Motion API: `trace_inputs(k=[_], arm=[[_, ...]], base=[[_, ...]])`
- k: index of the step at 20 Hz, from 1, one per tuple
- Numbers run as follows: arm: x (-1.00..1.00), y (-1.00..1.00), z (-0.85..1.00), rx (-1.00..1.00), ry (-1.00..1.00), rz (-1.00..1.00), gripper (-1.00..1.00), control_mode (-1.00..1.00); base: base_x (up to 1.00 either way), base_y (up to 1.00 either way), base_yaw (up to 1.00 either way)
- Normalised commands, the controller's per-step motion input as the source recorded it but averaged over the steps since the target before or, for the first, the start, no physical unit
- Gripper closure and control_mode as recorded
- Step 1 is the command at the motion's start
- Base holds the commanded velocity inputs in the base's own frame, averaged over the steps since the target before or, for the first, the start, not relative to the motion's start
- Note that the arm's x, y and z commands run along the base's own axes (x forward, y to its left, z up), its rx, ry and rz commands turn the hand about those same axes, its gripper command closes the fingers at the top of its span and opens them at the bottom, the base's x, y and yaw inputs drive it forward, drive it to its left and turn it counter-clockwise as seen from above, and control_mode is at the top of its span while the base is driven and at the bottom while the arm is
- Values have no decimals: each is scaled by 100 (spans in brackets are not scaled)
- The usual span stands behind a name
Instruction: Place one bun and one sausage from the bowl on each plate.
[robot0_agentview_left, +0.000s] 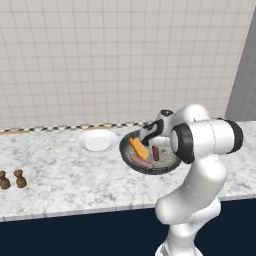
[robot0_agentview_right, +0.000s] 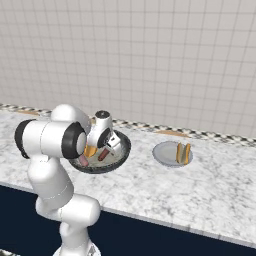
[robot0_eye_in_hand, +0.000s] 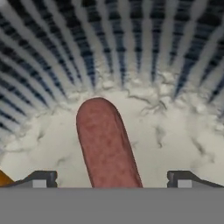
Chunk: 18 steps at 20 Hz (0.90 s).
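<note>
The dark grey bowl sits mid-counter and holds an orange bun and two sausages. My gripper is down inside the bowl, open, its fingertips on either side of a reddish sausage without closing on it. A paler sausage lies near the bowl's front. The white plate stands left of the bowl with nothing on it. The grey plate stands to the bowl's right with a bun on it.
Two small brown shakers stand at the far left of the marble counter. A tiled wall runs behind the counter. The counter's front edge drops to dark cabinets.
</note>
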Motion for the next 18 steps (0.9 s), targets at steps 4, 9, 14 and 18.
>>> trace_inputs(k=[4,9,14,18], arm=[[0,0,-27,0,0,-7,100,-100],[-14,0,0,0,0,-4,100,-100],[-44,-2,46,3,-2,0,100,-100],[-53,-12,100,7,-4,0,100,-100]], base=[[0,0,0],[0,0,0],[0,0,0],[0,0,0]])
